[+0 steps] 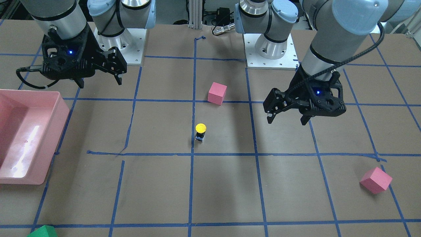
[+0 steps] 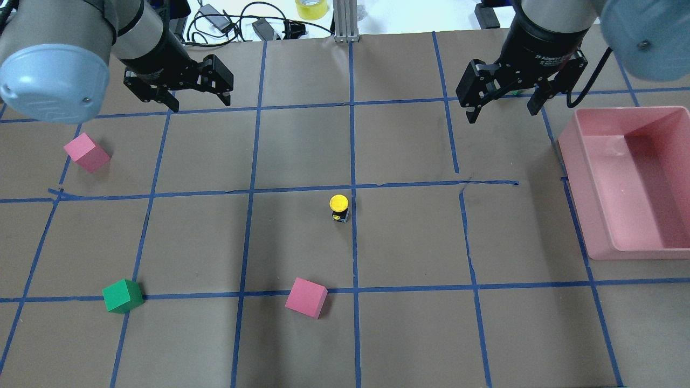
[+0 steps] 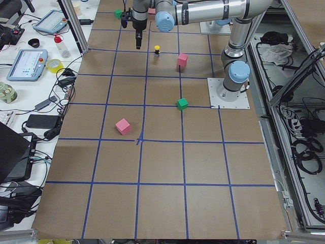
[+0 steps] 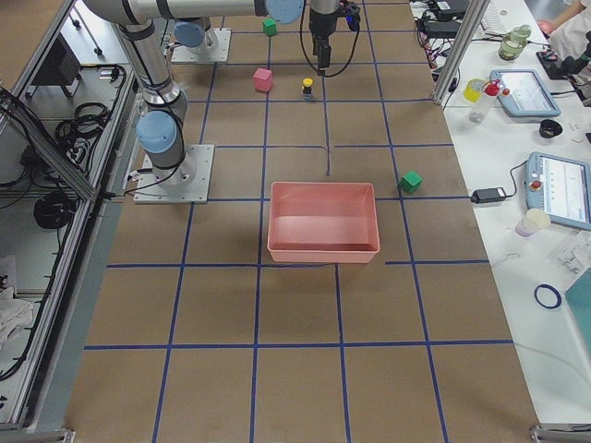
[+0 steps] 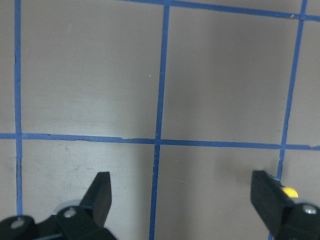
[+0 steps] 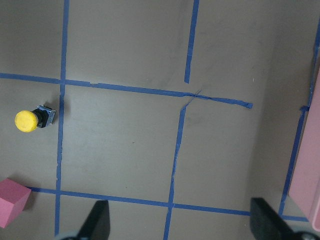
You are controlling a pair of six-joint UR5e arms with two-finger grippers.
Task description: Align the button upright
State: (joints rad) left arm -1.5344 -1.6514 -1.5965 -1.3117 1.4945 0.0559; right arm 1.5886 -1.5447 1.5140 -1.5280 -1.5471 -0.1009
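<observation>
The button [image 2: 339,207] stands upright on its base near the middle of the table, yellow cap on top; it also shows in the front view [image 1: 200,131] and in the right wrist view [image 6: 32,120]. My left gripper [image 2: 199,102] hangs open and empty above the table, far to the button's left and beyond it. In the left wrist view [image 5: 182,200] only a bit of the yellow cap [image 5: 289,192] peeks past the right finger. My right gripper [image 2: 504,114] is open and empty, above the table to the button's right, near the pink bin.
A pink bin [image 2: 577,194] stands at the right edge. One pink cube [image 2: 305,297] lies nearer the robot than the button, another [image 2: 86,152] at the far left. A green cube [image 2: 123,296] lies at the near left.
</observation>
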